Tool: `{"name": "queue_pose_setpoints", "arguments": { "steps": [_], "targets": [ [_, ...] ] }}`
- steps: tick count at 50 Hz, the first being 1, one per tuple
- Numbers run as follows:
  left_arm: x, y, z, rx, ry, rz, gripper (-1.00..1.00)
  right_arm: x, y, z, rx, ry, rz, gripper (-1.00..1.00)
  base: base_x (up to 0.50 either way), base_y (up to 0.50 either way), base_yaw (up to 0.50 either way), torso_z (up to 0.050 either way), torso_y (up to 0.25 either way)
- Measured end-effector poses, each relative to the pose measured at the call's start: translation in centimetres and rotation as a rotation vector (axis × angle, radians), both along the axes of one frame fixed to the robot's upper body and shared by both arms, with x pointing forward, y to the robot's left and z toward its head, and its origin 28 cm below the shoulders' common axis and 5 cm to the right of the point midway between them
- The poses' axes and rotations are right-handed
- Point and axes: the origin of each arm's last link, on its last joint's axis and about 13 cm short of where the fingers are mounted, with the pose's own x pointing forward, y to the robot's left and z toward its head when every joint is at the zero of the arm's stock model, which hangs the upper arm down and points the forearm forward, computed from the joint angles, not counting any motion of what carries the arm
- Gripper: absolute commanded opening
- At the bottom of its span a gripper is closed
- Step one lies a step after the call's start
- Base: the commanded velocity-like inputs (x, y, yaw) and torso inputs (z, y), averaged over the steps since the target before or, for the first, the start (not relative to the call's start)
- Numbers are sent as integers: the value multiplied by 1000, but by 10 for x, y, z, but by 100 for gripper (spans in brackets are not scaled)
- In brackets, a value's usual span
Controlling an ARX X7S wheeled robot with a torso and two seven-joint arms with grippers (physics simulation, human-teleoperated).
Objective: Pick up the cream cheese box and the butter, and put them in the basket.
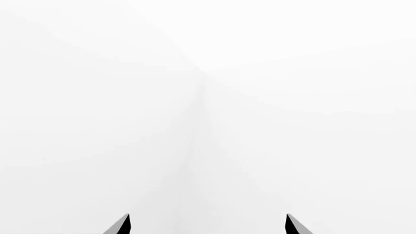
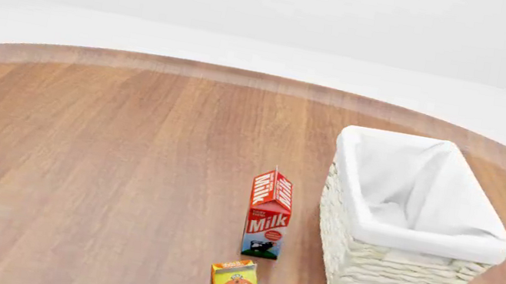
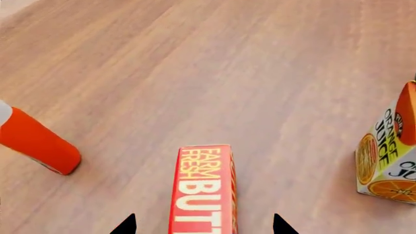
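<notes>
Two grippers: both show only as dark finger tips at the edge of their wrist views.
Right gripper (image 3: 204, 226): fingers spread, one on each side of the butter (image 3: 201, 187), not yet touching it as far as I can tell.
Left gripper (image 1: 208, 225): fingers spread with nothing between them; its camera sees only blank white.
Butter: a red box with yellow lettering, lying long-ways on the wooden table (image 3: 195, 73), running straight out from between the right fingers; it is not in the head view.
Neighbours: an orange juice carton (image 3: 388, 153) stands to one side, an orange cylinder (image 3: 36, 141) stands to the other, both apart from the butter.
Step in hand, by my reading: grasping the butter. Keep the fingers centred across its narrow width, go deep enough for a firm hold, then close squarely so it does not twist.
Basket (image 2: 484, 249): white, woven, cloth-lined, standing just beside a milk carton (image 2: 268, 215); nothing shows inside it.
Cream cheese box: not visible in any view.
</notes>
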Motion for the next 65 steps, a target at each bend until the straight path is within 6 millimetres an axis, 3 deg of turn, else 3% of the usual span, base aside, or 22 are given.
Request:
{"name": "queue_pose_setpoints", "arguments": {
  "steps": [65],
  "targets": [
    [0, 5, -3, -12, 3, 22, 100, 4, 4, -27, -64, 124, 12, 100, 0, 0, 0, 0, 0]
  ]
}}
